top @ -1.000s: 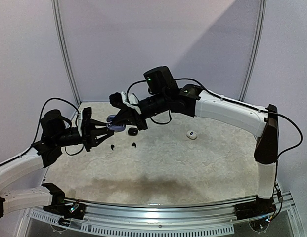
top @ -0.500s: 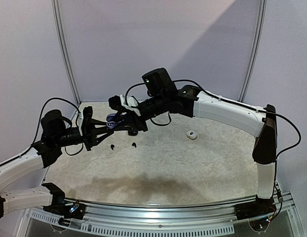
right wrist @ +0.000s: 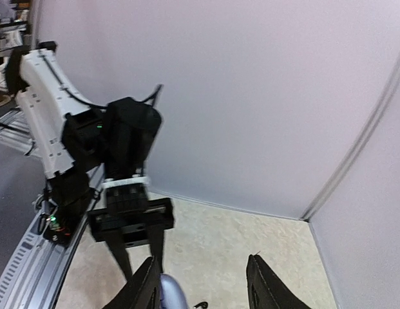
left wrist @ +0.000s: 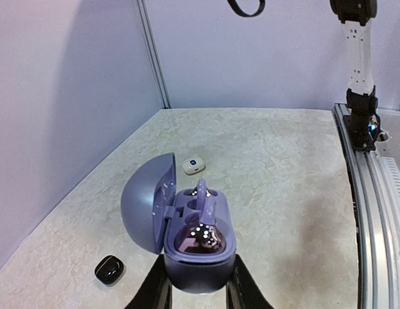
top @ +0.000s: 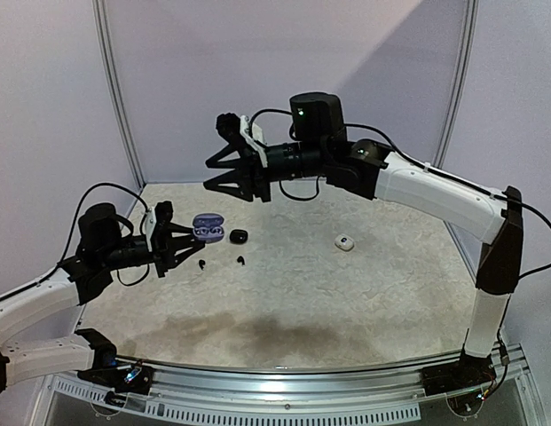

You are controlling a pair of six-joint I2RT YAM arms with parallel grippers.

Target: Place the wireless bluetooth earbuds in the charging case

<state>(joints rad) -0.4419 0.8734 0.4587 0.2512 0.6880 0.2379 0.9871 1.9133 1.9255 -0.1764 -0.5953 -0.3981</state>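
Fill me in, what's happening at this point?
The left gripper grips the open purple charging case, with at least one earbud seated inside. The right gripper hangs open and empty well above the table. A small black earbud and a second black earbud lie loose near the case.

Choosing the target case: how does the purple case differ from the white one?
The purple case stands open; the white case is closed. The purple case sits between the left gripper's jaws; the white case lies free on the table. Both are rounded pebbles.
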